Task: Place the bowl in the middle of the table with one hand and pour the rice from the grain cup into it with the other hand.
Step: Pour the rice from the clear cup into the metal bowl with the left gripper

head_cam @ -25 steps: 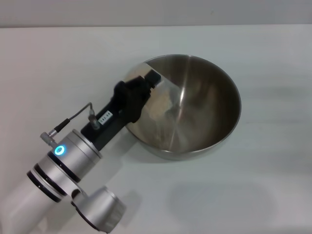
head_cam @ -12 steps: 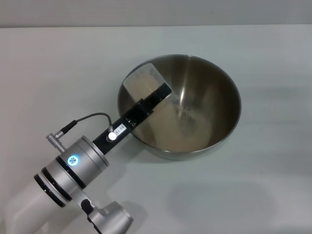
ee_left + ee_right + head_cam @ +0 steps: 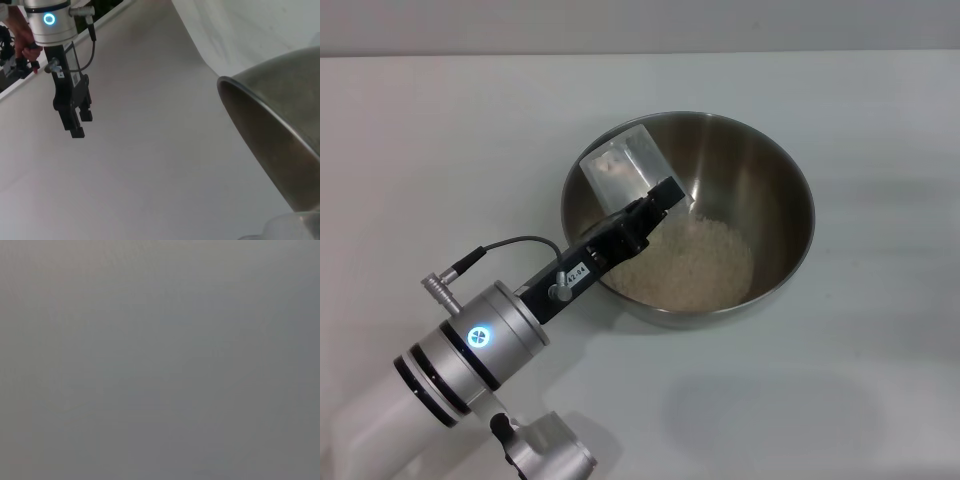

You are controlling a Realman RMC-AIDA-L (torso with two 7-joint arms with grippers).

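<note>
The steel bowl (image 3: 798,190) stands on the white table (image 3: 440,130), right of centre in the head view. A pale heap of rice (image 3: 692,262) lies in its bottom. My left gripper (image 3: 655,200) reaches over the bowl's near left rim and is shut on the translucent grain cup (image 3: 625,165), which is tipped over inside the bowl with a few grains still in it. The left wrist view shows the bowl's outer wall (image 3: 270,135) and, farther off, my right gripper (image 3: 76,125) hanging above the table, away from the bowl. The right wrist view shows only plain grey.
Bare white tabletop (image 3: 880,380) lies all around the bowl. My left arm (image 3: 470,350) crosses the lower left of the head view. The table's far edge (image 3: 640,52) runs along the top.
My left wrist has rolled and tipped the cup further. The rice has left the cup and now lies heaped in the bowl. The bowl has not moved.
</note>
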